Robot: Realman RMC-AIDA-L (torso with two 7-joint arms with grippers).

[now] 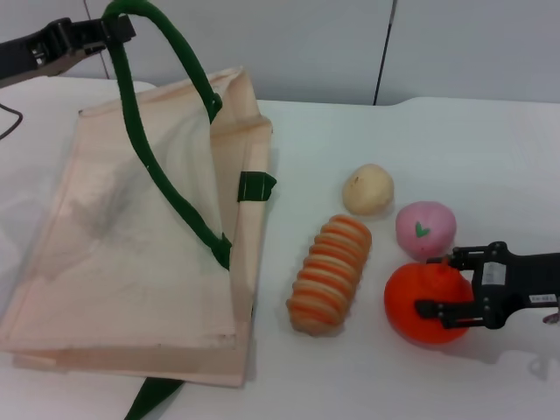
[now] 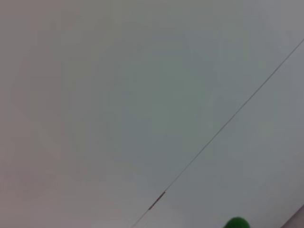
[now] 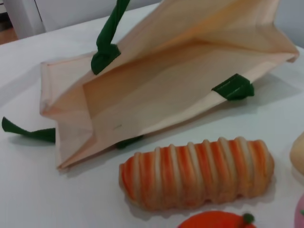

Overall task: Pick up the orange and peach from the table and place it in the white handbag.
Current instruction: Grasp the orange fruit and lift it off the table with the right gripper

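- Right hand (image 1: 442,284) at lower right of the head view, black fingers spread around the orange (image 1: 426,302), one finger above it and one across its front; closed on it or merely bracketing it, cannot tell
- Orange resting on the white counter (image 1: 490,157), just below the peach (image 1: 425,228); only its top edge visible at the bottom of the right wrist view
- Peach, pink with green leaf mark, lying between the orange and the pale beige ball (image 1: 367,189); near the upper finger of the right hand
- Striped oblong piece (image 1: 330,274) just left of the orange, between it and the white handbag (image 1: 131,254)
- White handbag at left of frame, one green handle (image 1: 157,131) lifted by the left hand (image 1: 66,44) at upper left, pinching the strap; mouth held open toward the fruit
- Risk: round smooth orange likely to roll or squirt out if squeezed off-centre
- Risk: upper finger nudging the peach away
- Risk: handle slipping, mouth collapsing before drop-in
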